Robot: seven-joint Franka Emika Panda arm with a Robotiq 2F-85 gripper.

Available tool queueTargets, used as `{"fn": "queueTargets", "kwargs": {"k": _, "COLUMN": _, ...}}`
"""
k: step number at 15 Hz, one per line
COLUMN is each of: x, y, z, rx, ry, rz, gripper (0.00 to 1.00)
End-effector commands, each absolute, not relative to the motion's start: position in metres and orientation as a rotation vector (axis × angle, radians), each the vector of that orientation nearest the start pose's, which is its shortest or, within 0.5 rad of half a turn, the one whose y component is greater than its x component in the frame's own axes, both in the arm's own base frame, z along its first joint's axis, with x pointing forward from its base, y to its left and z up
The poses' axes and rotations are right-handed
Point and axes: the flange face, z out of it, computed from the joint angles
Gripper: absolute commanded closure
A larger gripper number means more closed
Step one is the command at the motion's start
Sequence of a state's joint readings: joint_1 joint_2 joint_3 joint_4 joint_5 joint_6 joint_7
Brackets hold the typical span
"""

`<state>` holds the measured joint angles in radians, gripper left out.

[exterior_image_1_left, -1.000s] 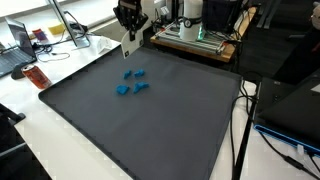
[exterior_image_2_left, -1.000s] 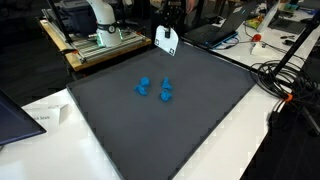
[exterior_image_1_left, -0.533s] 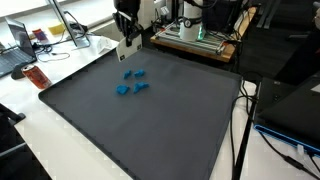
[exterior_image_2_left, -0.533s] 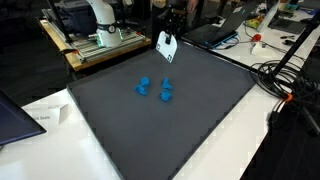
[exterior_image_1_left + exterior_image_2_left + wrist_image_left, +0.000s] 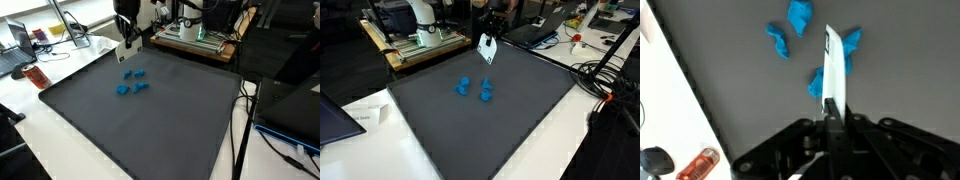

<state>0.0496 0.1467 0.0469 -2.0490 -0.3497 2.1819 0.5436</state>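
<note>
My gripper [image 5: 125, 30] hangs above the far edge of a dark grey mat [image 5: 150, 125] and is shut on a flat white card [image 5: 128, 46]. It also shows in an exterior view [image 5: 490, 22] with the card [image 5: 487, 46] hanging tilted below it. In the wrist view the fingers [image 5: 828, 118] pinch the card [image 5: 836, 68] edge-on. Several small blue pieces [image 5: 132, 82] lie on the mat below and ahead of the card; they show in both exterior views [image 5: 476, 90] and in the wrist view [image 5: 798, 18].
A rack with equipment [image 5: 195, 38] stands behind the mat. A laptop [image 5: 18, 45] and a red object [image 5: 34, 76] sit on the white table at the side. Cables [image 5: 605, 75] run beside the mat. A paper [image 5: 365, 117] lies at a mat corner.
The gripper has come down slightly with the card and the card tilts a little more. The blue pieces have not moved.
</note>
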Motion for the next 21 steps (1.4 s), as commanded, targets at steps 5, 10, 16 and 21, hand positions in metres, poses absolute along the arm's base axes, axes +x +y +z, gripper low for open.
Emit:
{"fn": "queueTargets", "kwargs": {"k": 5, "x": 0.602, "y": 0.056, "z": 0.331, "rx": -3.508, "ry": 0.919, "rz": -0.139, "gripper": 0.99}}
{"fn": "queueTargets", "kwargs": {"k": 10, "x": 0.612, "y": 0.069, "z": 0.308, "rx": -3.635, "ry": 1.226, "rz": -0.206, "gripper": 0.99}}
{"fn": "queueTargets", "kwargs": {"k": 16, "x": 0.620, "y": 0.078, "z": 0.278, "rx": -3.738, "ry": 1.560, "rz": -0.159, "gripper": 0.99}}
{"fn": "queueTargets", "kwargs": {"k": 21, "x": 0.628, "y": 0.080, "z": 0.258, "rx": -3.772, "ry": 1.732, "rz": -0.056, "gripper": 0.99}}
